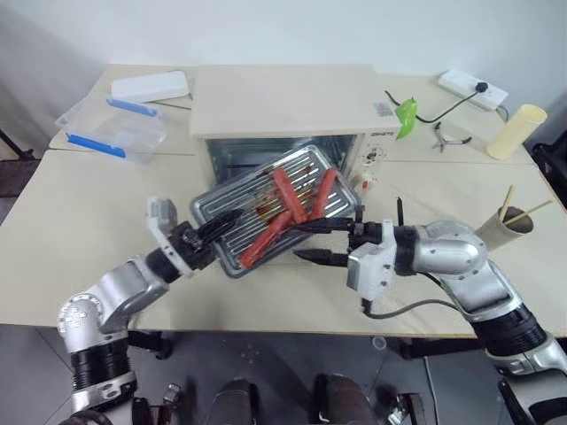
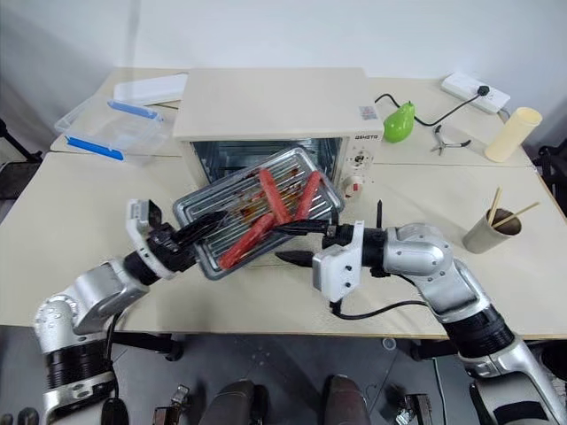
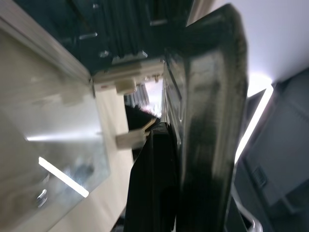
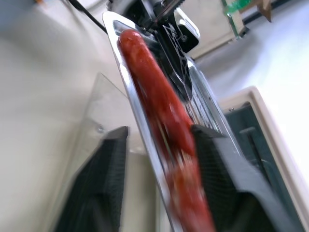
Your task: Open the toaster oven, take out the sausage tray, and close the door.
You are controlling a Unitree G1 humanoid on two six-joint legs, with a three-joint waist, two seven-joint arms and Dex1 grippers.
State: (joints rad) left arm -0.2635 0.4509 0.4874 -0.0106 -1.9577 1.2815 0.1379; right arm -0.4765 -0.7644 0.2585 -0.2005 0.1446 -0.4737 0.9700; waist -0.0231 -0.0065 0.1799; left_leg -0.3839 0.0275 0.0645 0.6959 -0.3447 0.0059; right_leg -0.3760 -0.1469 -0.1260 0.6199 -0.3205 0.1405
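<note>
The sausage tray (image 1: pixel 266 208) hangs tilted in the air just in front of the toaster oven (image 1: pixel 292 115), its far end near the oven's open mouth, with red sausages (image 1: pixel 288 195) lying on its ribbed rack. From the head view, the left gripper (image 1: pixel 215 228) is clamped shut on the tray's near left edge. The right gripper (image 1: pixel 323 241) sits at the tray's near right edge with its two black fingers spread apart, one above the rim and one below, not pinching it. Left of the oven rests a clear plastic box (image 1: pixel 111 124) with blue clips; to its right are a green pear-shaped thing (image 1: pixel 406 117) and a paper cup (image 1: pixel 505 230) with sticks.

In the left wrist view, a black finger (image 3: pixel 154 183) presses against the tray's dark edge (image 3: pixel 212 121), with the glass door (image 3: pixel 53 159) lying open beside it.

In the right wrist view, the tray's rim (image 4: pixel 140 125) and a sausage (image 4: pixel 159 116) run between the two parted fingers (image 4: pixel 96 188).
</note>
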